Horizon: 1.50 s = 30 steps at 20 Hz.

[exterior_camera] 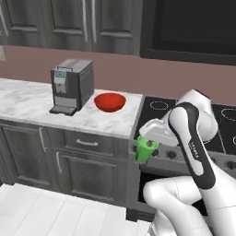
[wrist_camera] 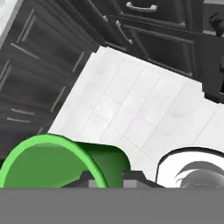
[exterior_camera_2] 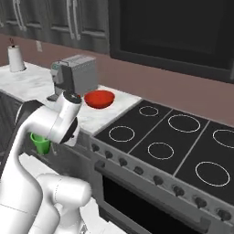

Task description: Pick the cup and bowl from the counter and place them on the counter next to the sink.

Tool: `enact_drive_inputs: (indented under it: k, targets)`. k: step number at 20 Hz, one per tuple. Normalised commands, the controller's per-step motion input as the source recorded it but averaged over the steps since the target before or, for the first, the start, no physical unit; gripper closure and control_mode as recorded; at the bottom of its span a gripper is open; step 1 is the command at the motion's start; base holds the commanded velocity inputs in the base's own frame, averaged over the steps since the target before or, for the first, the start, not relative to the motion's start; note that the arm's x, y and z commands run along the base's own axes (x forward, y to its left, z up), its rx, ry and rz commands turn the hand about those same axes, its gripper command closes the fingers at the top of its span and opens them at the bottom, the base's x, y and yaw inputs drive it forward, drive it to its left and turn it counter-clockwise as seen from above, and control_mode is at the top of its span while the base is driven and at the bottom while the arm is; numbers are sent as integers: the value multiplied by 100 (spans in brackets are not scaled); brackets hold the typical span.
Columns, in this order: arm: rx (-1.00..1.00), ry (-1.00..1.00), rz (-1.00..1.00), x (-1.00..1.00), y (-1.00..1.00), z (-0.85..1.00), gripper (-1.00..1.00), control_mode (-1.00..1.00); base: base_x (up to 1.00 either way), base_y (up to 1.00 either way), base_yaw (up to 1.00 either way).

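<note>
Gripper was clamped on the cup, jaws pinched near its rim. Green tumbler hung in the air in front of the dark cabinet, off the counter edge and below its level, just beside the stove front corner. In the right base view the cup sat low behind the white arm, only partly visible. Hand view showed the cup from close up, rim toward the camera, with white floor tiles and dark cabinet doors beyond it.

Bowl sat upright on the marble near the counter's right end, just beside the coffee machine, apart from the gripper. Paper towel roll stood farther along the counter, well apart from the bowl.
</note>
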Motion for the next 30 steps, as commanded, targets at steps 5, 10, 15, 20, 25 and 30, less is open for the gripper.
enact_drive_inputs:
  k: [5,10,15,20,25,30]
  targets:
    - [0,0,0,0,0,0,100,100,-24,-11,71]
    - [0,0,0,0,0,0,100,100,-28,-8,71]
    - [0,0,0,0,0,0,100,100,-25,-11,69]
    - [0,0,0,0,0,0,100,100,-8,-7,60]
    - [0,0,0,0,0,0,100,100,71,3,12]
    - [0,0,0,0,0,0,100,100,100,1,7]
